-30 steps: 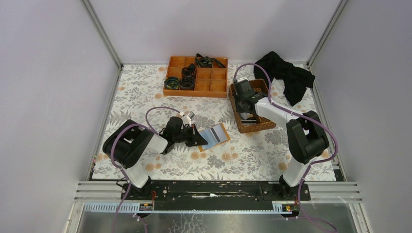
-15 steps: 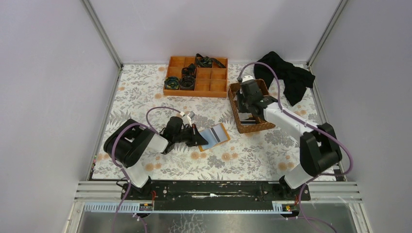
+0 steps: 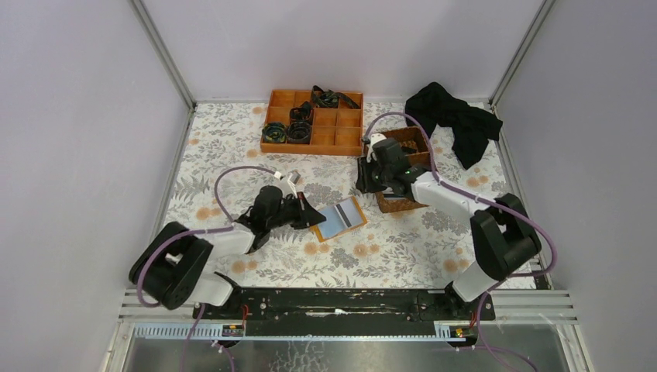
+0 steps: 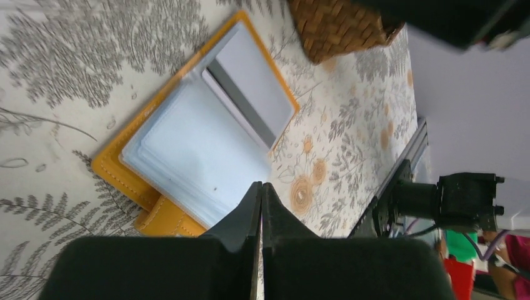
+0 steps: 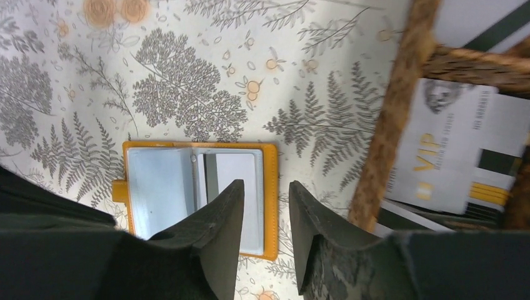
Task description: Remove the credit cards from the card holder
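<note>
The card holder (image 3: 341, 218) lies open on the floral table, pale blue-grey inside with an orange rim. It also shows in the left wrist view (image 4: 187, 144) and the right wrist view (image 5: 162, 181). A grey card with a dark stripe (image 4: 256, 94) sits in one of its pockets. My left gripper (image 3: 311, 218) is shut and empty, its tip (image 4: 261, 185) over the holder's edge. My right gripper (image 3: 364, 183) is open and empty (image 5: 265, 187), hovering beside the basket.
The brown wicker basket (image 3: 399, 205) stands right of the holder and holds a white VIP card (image 5: 456, 162) and others. An orange compartment tray (image 3: 349, 142) with black rings sits at the back. A black cloth (image 3: 457, 120) lies at the back right.
My right gripper has moved left, from above the basket to its left edge. My left arm has swung its elbow left; its gripper has drawn back slightly at the holder's left edge.
</note>
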`<action>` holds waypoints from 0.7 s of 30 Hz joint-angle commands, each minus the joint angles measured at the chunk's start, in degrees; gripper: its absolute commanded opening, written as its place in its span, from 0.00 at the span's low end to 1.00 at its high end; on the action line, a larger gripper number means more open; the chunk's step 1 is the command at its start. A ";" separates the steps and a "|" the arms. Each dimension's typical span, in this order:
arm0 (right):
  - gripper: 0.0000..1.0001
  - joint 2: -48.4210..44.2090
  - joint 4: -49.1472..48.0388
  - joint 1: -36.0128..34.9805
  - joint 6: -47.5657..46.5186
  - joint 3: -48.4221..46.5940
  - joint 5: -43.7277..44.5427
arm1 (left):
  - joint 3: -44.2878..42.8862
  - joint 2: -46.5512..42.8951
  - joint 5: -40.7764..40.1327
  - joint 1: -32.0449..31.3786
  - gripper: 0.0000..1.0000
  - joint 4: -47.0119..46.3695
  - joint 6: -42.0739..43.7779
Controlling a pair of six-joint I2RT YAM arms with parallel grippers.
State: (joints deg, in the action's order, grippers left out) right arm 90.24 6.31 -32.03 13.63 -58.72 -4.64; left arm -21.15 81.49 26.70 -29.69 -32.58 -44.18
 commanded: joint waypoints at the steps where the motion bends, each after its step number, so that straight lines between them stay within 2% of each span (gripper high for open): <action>1: 0.40 3.80 -4.52 -2.07 1.34 0.45 -2.67 | -0.40 -6.16 -10.12 -0.76 0.07 4.44 3.36; 3: 0.40 4.72 -5.65 -2.29 1.77 0.96 -2.71 | -2.21 -7.38 -13.39 -0.96 0.13 7.26 5.01; 6: 0.37 7.01 -5.28 -2.29 1.72 1.06 -0.74 | -6.41 -9.19 -22.94 -3.11 0.27 14.97 7.54; 9: 0.37 8.41 -3.65 -2.34 1.35 0.91 0.00 | -8.02 -12.23 -34.93 -6.58 0.70 18.19 9.83; 12: 0.37 9.26 -3.22 -2.56 1.50 1.40 -1.06 | -8.44 -13.13 -37.63 -7.48 0.98 18.68 10.62; 15: 0.37 9.87 -3.76 -3.60 1.89 2.04 -1.60 | -8.61 -10.99 -36.14 -6.51 1.00 18.41 4.93; 17: 0.37 10.24 -4.01 -4.54 2.37 2.42 -1.83 | -9.02 -7.90 -31.08 -4.50 1.00 18.18 0.84; 19: 0.37 10.38 -4.34 -5.89 2.89 2.95 -1.86 | -8.78 -5.22 -27.44 -3.53 0.94 15.96 0.37; 21: 0.37 10.19 -4.41 -7.17 3.53 3.53 -2.06 | -9.02 -4.38 -27.30 -3.88 0.91 15.86 1.68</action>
State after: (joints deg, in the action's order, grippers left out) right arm 99.90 2.83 -35.99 15.25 -56.58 -5.52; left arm -29.26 74.94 -3.11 -34.11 -15.92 -41.04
